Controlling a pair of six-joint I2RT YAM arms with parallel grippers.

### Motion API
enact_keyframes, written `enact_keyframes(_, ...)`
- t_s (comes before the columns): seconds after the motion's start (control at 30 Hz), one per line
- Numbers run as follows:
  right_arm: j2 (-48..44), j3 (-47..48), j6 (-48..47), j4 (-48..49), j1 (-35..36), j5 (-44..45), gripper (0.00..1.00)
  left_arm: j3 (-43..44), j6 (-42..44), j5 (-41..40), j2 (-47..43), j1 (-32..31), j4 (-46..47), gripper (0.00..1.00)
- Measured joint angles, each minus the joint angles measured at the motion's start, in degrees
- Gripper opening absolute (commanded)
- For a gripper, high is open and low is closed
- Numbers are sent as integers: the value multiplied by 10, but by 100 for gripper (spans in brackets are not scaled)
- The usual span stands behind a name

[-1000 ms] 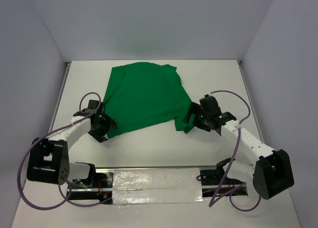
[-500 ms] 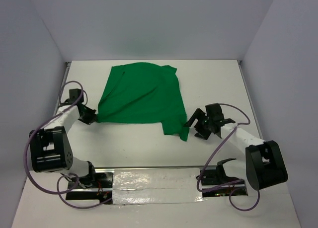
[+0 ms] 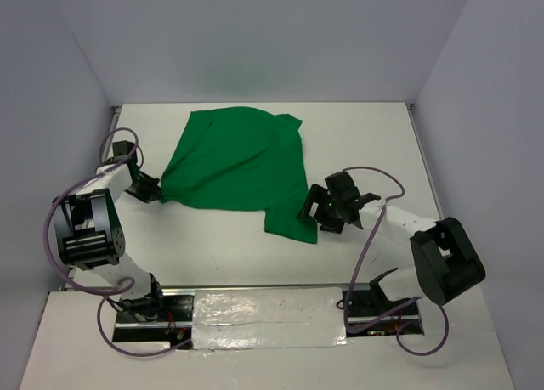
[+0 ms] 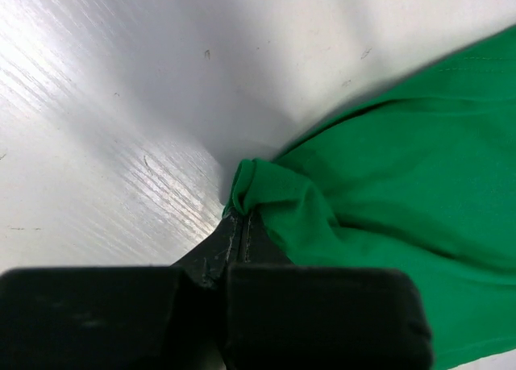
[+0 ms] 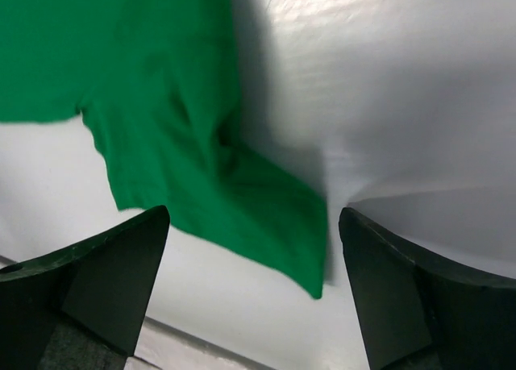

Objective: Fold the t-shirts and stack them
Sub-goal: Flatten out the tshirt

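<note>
Well, the t-shirt (image 3: 238,161) lies unfolded on the white surface (image 3: 374,144), in its middle part and reaching close to the far edge. It is bright green and plain, with soft creases running across it. Its far-side corners sit toward the far edge. One narrower flap trails down from its near right corner toward the near edge.

At the shirt's near left corner, the left arm (image 3: 102,182) reaches out beside the left edge of the surface. Its jaws are closed tight on the cloth. In the left wrist view the black tips pinch a small bunched fold of the t-shirt (image 4: 403,201), and the fabric fans out from that pinch to the right over the surface (image 4: 97,104).

From the near right, the right arm (image 3: 399,224) stretches in toward the trailing flap. Its jaws stand wide open and hold nothing. They sit just beside the flap's right side. In the right wrist view the t-shirt (image 5: 161,104) shows between the two dark tips, its pointed corner lying on the surface (image 5: 387,88). Whether the tips touch the surface cannot be told.

Purple cables (image 3: 367,254) loop along both arms. A foil-covered strip (image 3: 268,318) runs between the two bases at the near edge.
</note>
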Motion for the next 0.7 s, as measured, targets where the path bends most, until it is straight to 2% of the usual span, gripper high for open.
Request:
enact_keyframes(0.17, -26, -15, 29, -17, 26, 14, 97, -10, 0, 4, -7, 0, -2, 0)
enact_keyframes(0.37, -82, -68, 143, -7, 30, -2, 96, -19, 2, 5, -36, 0, -12, 0)
enact_keyframes(0.6, -23, -57, 264, 69, 57, -9, 93, -19, 3, 5, -57, 0, -18, 0)
enact_keyframes(0.7, 3, -49, 291, 104, 61, 5, 86, -19, 4, 5, -57, 0, -22, 0)
